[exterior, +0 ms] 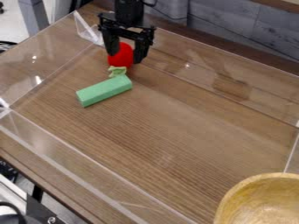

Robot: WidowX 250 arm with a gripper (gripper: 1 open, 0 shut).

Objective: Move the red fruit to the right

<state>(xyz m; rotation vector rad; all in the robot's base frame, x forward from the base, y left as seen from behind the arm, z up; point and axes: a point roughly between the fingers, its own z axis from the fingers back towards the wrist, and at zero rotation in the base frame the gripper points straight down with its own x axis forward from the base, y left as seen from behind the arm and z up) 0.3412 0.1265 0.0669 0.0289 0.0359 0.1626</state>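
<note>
Open tabletop (pixel 198 122) right of red fruit (pixel 119 56).

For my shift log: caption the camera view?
Open gripper straddles the strawberry beside a green block.

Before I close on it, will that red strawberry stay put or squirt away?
The red strawberry looks rounded, so it may slip or roll sideways. It seems small, probably light. The open gripper straddles it, which should help centre it.
</note>
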